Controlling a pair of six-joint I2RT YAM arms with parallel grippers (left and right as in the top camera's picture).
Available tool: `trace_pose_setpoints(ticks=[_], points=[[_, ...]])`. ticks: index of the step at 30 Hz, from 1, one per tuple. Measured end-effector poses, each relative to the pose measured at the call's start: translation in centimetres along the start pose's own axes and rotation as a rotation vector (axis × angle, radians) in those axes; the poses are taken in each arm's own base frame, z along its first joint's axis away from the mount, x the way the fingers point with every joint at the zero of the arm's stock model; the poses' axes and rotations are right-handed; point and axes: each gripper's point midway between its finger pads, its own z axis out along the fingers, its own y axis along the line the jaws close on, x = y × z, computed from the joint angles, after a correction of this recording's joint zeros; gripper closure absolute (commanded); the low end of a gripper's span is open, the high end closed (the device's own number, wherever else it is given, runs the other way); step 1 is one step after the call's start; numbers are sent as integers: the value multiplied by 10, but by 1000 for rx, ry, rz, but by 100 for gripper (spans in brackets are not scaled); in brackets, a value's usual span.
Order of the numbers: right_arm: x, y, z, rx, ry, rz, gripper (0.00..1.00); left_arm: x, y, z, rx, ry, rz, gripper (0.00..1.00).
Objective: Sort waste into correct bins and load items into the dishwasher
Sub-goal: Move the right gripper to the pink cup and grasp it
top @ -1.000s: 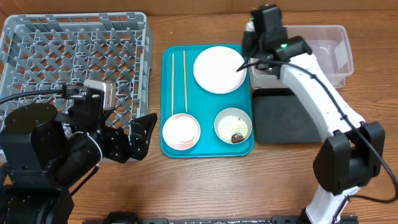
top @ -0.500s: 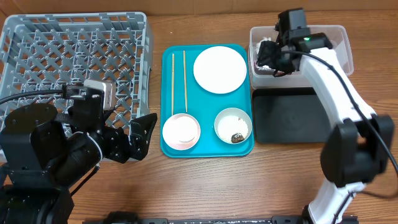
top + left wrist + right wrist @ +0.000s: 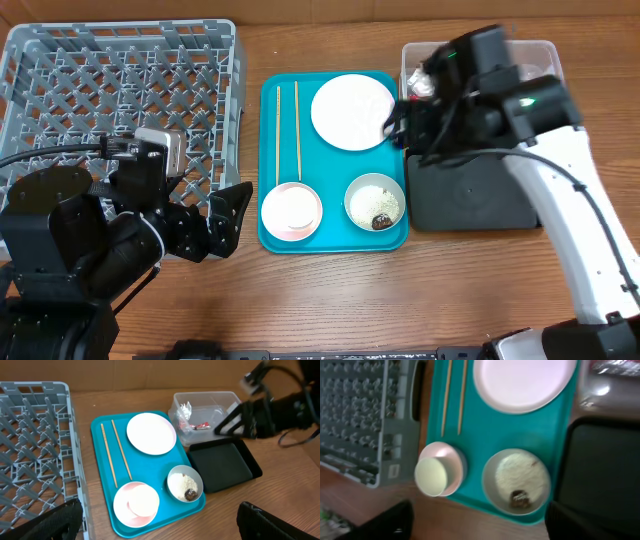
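Hovering over the desk (image 3: 400, 290) where the teal tray (image 3: 268, 160) meets the two bins, the right pincer (image 3: 479, 510) is spread wide with nothing between its fingers. The left pincer (image 3: 228, 218) is likewise spread and empty, high beside the grey dish rack (image 3: 120, 90).

The clear tub (image 3: 220, 397) holds the crumpled tissue (image 3: 185, 410) and the red wrapper (image 3: 200, 425). The black tray (image 3: 470, 195) lies just in front of it.

On the teal tray sit the white plate (image 3: 352, 111), the two chopsticks (image 3: 296, 130) lying parallel, a pink bowl (image 3: 267, 220) with a pale cup (image 3: 434, 476) inside, and a grey-green bowl (image 3: 350, 195) containing rice (image 3: 372, 198) and a brown lump (image 3: 380, 222).
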Motion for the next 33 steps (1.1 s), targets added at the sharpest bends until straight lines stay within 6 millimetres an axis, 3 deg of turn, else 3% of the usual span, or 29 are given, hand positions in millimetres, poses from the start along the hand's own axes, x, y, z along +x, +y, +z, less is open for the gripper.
trace_pose_setpoints(ticks=[4,5,7,10,15,20,23,27,33], points=[[22,39,16,-46,58,-103,2,0,0,0,0,0,0,0],[28,50,21,-59,68,-134,9,0,0,0,0,0,0,0],[38,68,30,-76,80,-181,13,0,0,0,0,0,0,0],[46,77,47,-64,84,-207,27,0,0,0,0,0,0,0],[54,75,93,-37,95,-224,47,0,0,0,0,0,0,0],[74,56,142,4,156,-198,51,0,0,0,0,0,0,0],[88,42,161,35,208,-177,51,0,0,0,0,0,0,0],[87,41,173,26,199,-178,51,0,0,0,0,0,0,0],[86,47,174,1,192,-181,53,0,0,0,0,0,0,0]])
